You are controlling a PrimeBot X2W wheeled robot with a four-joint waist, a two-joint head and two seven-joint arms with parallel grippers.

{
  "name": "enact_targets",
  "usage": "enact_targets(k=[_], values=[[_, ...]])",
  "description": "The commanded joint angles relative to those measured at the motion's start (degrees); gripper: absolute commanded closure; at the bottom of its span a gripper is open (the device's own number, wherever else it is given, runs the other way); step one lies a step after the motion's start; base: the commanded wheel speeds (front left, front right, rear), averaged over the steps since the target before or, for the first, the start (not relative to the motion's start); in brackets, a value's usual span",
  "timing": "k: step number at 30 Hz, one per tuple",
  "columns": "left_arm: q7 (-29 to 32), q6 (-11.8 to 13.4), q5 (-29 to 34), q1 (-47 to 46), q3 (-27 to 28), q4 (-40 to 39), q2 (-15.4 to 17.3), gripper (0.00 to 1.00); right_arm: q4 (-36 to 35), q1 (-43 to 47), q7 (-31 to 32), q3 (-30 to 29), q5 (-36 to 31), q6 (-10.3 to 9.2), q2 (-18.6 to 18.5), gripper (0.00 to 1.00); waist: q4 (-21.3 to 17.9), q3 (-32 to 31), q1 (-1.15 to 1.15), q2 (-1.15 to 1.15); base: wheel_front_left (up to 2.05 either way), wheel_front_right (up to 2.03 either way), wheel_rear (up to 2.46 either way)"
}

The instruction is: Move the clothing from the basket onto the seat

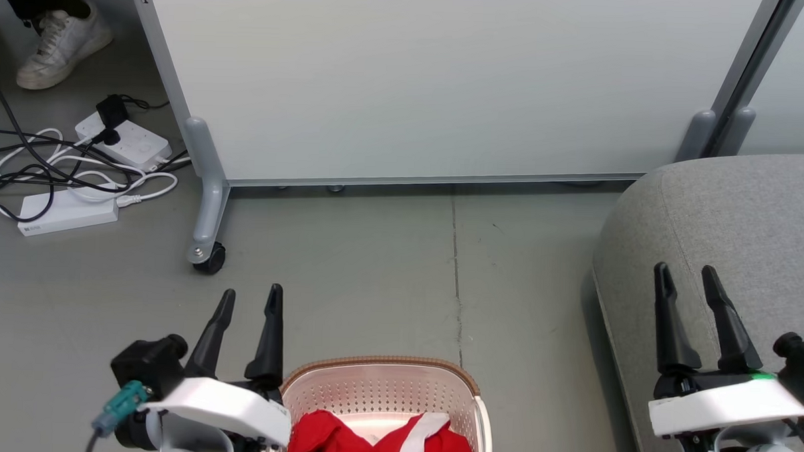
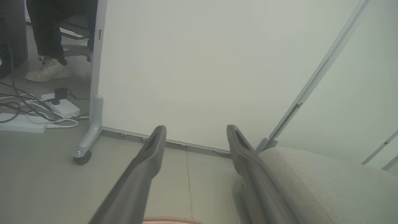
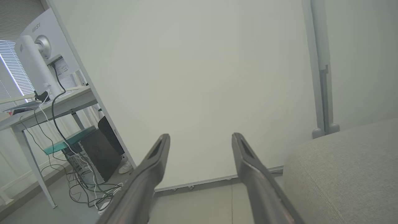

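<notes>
Grey floor point(image 1: 373, 272) below a white partition point(image 1: 447, 87): the red clothing point(image 1: 381, 447) is seen bundled in the basket point(image 1: 383, 386) at 6 o'clock, nothing yet laid on the seat point(image 1: 743, 218) at 3 o'clock, left claw point(image 1: 252, 292) and right claw point(image 1: 684, 269) held wide, empty.

Grey floor point(image 1: 373, 285), pale wheeled partition point(image 1: 447, 80) — cables point(image 1: 56, 167) and power strips point(image 1: 68, 212) at its left.

The basket point(image 1: 369, 395) is seen as smooth, faintly glossy cream plastic, perforated, and edged by a brown woven-look rim point(image 1: 377, 361). The clothing point(image 1: 331, 444) is shown as soft red cloth banded in white. The seat point(image 1: 743, 218) is covered in matt grey woven fabric. The floor point(image 1: 373, 285) is finished smooth and matt.
</notes>
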Motion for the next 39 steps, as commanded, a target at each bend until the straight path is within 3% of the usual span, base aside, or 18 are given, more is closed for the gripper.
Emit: enact_targets(k=[1, 16, 39], values=[[-0.6, 0.7, 2.4, -0.1, -0.6, -0.7, 0.3, 0.00, 0.0, -0.8, -0.6, 0.3, -2.0, 0.28, -0.5, 0.00, 0.0, 0.0, 0.00, 0.00, 0.00, 0.00, 0.00], [-3.6, 5.8, 11.1, 2.1, -5.3, -1.6, 0.4, 0.00, 3.6, -0.2, -2.0, 3.6, -11.4, 0.28, -0.1, 0.00, -0.4, -0.6, 0.00, 0.00, 0.00, 0.00, 0.00], [-7.1, 7.5, 17.6, 4.0, -7.0, -1.3, 0.4, 0.00, 8.4, -1.1, -3.7, 5.6, -17.6, 0.31, 0.3, 0.00, -0.2, -0.9, 0.00, 0.00, 0.00, 0.00, 0.00]])
